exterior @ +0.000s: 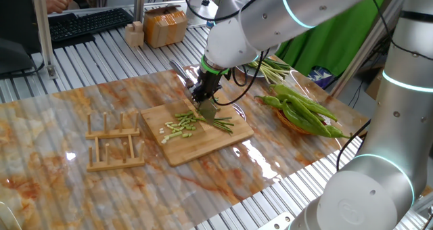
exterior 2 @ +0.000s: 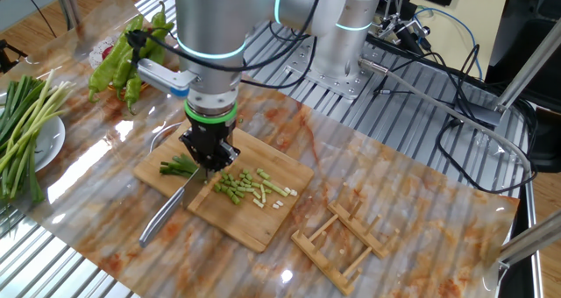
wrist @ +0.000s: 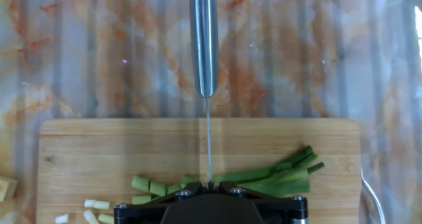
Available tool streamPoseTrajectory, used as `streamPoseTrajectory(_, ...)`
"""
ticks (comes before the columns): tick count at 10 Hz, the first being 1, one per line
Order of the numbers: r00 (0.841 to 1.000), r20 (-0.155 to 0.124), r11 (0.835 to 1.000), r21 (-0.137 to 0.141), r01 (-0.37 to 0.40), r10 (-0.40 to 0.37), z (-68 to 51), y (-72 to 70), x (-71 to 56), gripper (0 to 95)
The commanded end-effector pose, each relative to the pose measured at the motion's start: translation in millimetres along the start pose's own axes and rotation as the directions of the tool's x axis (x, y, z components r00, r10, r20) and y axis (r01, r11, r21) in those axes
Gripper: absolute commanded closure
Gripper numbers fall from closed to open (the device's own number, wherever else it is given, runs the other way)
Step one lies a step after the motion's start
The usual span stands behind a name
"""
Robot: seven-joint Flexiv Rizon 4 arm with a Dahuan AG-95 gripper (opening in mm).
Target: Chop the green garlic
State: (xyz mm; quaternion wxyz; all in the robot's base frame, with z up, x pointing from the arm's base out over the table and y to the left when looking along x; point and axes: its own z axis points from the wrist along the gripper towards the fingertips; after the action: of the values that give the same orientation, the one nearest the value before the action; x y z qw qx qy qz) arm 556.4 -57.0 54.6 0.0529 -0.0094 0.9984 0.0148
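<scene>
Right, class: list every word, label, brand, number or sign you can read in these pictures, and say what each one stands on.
No text can be read in any view.
The brown box beside the keyboard has faint markings, too small and blurred to read.
The cutting board, knife and gripper bear no lettering.

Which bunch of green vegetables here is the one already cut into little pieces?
The green garlic on the wooden cutting board, right beneath the claw holding the knife. The green peppers and the long stalks on the white plate lie whole, off the board.
</scene>
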Motion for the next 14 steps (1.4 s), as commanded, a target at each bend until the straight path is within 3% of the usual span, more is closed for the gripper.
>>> streamPoseTrajectory(1,1.0,0.007,1.0,0.007,0.007,-0.007,-6.1,-1.2,0.1,95.0)
streamPoseTrajectory(10,1.0,0.014,0.999,0.02,0.027,-0.027,-11.3,-16.2,3.0,95.0)
streamPoseTrajectory(14,1.0,0.014,1.0,0.019,0.02,-0.02,-9.6,-15.7,8.3,95.0)
